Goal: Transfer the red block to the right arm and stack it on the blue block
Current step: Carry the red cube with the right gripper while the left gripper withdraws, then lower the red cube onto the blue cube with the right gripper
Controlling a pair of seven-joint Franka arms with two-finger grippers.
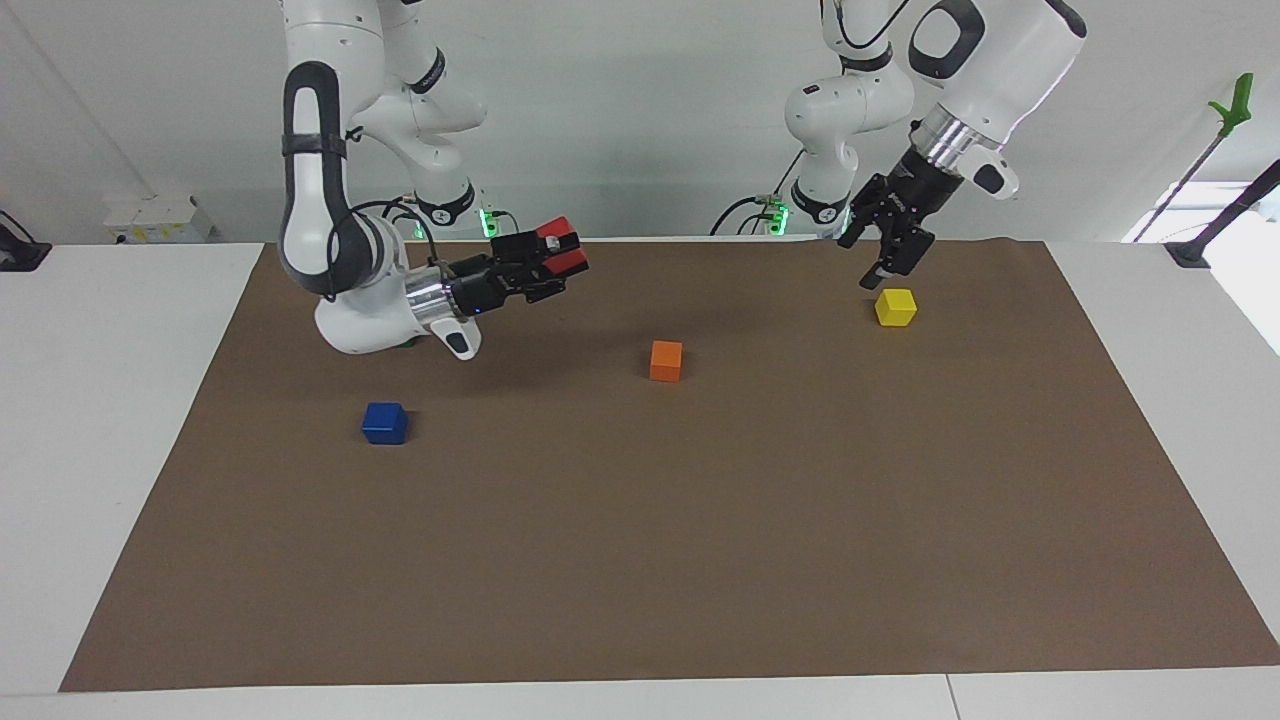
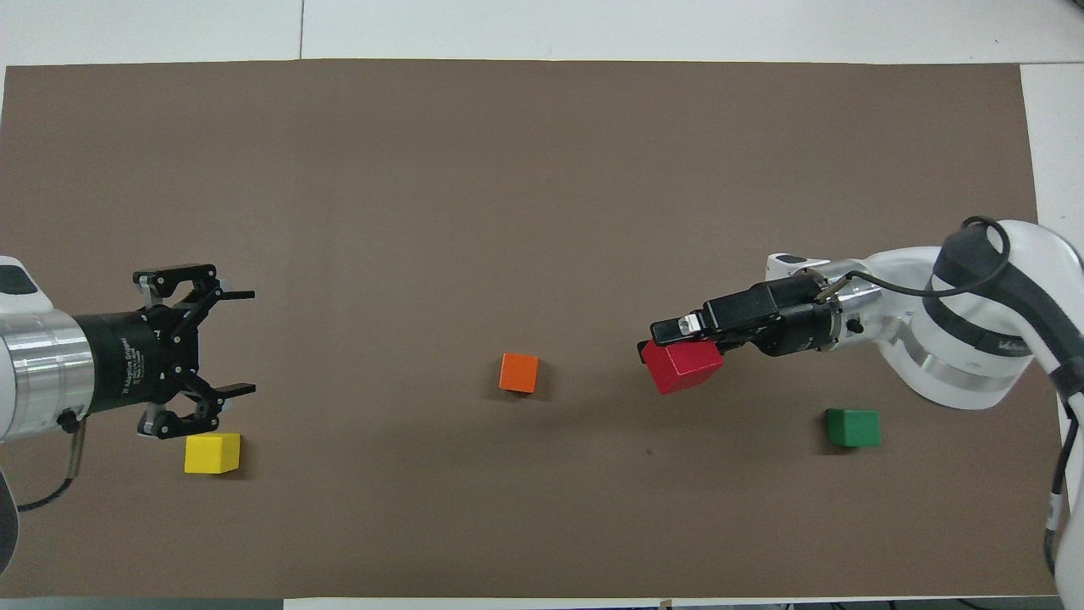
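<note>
My right gripper (image 1: 558, 248) is shut on the red block (image 1: 573, 262) and holds it in the air over the brown mat, between the orange cube and the blue block. In the overhead view the red block (image 2: 684, 366) hangs under the right gripper (image 2: 677, 343). The blue block (image 1: 385, 423) rests on the mat toward the right arm's end, farther from the robots than the held block; in the overhead view it is hidden under the right arm. My left gripper (image 1: 880, 270) is open and empty, raised high above the mat; it also shows in the overhead view (image 2: 250, 341).
An orange cube (image 1: 665, 360) (image 2: 519, 373) sits mid-mat. A yellow cube (image 1: 895, 307) (image 2: 212, 452) lies toward the left arm's end. A green cube (image 2: 853, 427) lies near the right arm's base, hidden in the facing view. The brown mat (image 1: 700, 560) covers the table.
</note>
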